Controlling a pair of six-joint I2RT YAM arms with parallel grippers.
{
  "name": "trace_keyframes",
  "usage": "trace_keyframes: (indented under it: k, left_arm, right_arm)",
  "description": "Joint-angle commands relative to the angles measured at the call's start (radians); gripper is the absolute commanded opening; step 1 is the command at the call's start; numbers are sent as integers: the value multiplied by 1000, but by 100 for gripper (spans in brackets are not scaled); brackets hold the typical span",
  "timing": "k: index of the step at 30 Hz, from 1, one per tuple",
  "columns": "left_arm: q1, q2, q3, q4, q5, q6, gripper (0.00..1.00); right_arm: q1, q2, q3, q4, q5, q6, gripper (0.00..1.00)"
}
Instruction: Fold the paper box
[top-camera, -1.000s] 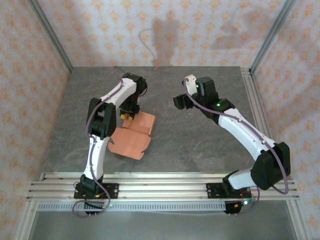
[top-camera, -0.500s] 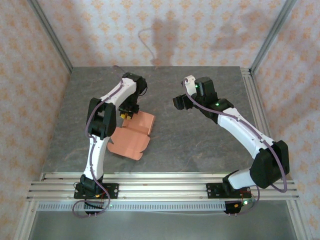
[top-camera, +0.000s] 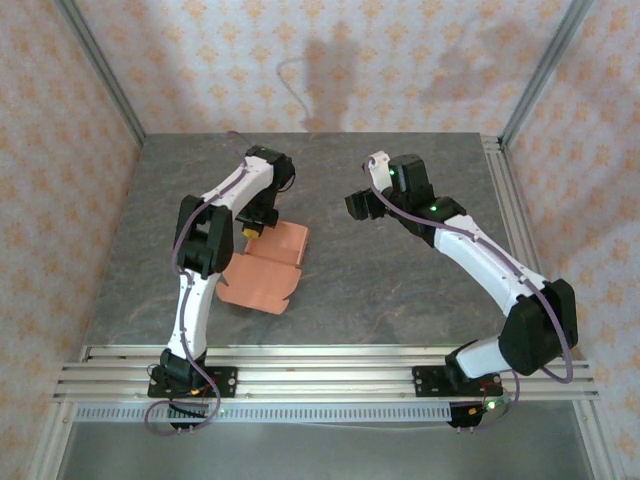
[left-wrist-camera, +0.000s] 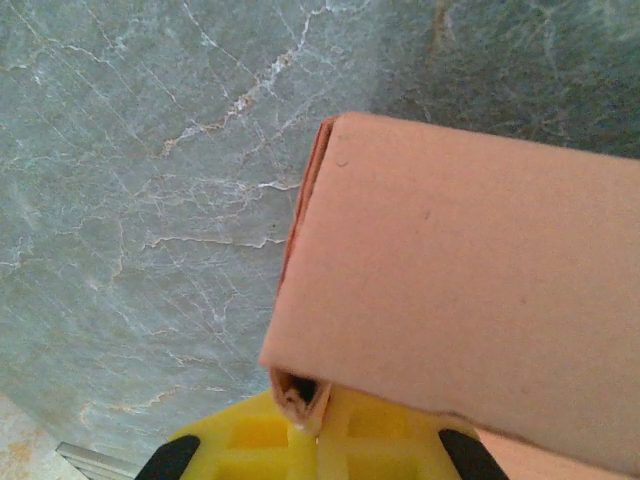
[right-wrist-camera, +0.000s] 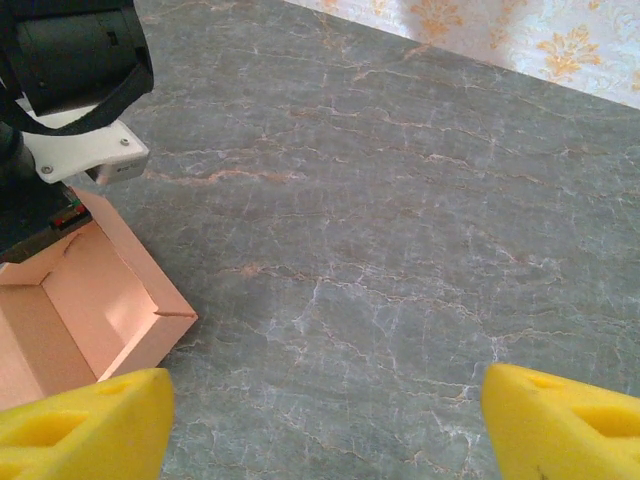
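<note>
The paper box (top-camera: 264, 268) is salmon-orange card, partly folded, lying left of the table's middle with one panel raised at its far end. In the left wrist view the folded panel of the paper box (left-wrist-camera: 460, 290) sits just ahead of the camera. My left gripper (left-wrist-camera: 318, 425) is shut on its doubled edge, the yellow fingers (left-wrist-camera: 250, 435) pressed together. From above, the left gripper (top-camera: 255, 226) stands at the box's far-left edge. My right gripper (top-camera: 358, 205) hovers right of the box, apart from it. Its fingers (right-wrist-camera: 80, 425) are open over bare table, with the box's open tray (right-wrist-camera: 90, 300) to their left.
The grey marbled table (top-camera: 400, 280) stretches right of and beyond the box. Aluminium rails (top-camera: 320, 370) run along the near edge and a post rail (top-camera: 500, 200) down the right side. Patterned walls close in the back and both sides. The left arm's wrist (right-wrist-camera: 70, 90) sits at the right wrist view's upper left.
The left gripper's fingers have closed on the box's far edge. The box's near flap has shifted slightly. The right arm has barely moved.
</note>
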Motion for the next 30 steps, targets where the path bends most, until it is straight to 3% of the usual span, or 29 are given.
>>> trace_keyframes:
  k: [1,11,19,27,30]
  left_arm:
    - [5,50,20,5,-45,-9,0]
    - [-4,125,121,-57,-123,-10,0]
    - [-93,182,222,-89,-213,157,0]
    - [-107,205,356,-131,-195,161,0]
    - [-107,184,379,-154,-161,151,18]
  right_arm:
    - [-7,0,-6,8,5,9,80]
    - [-7,19,-5,19,0,11,80]
    - [-9,33,-5,28,-1,16,80]
    - [-24,31,-15,35,-30,37,80]
    - [-27,32,-16,44,-40,44,80]
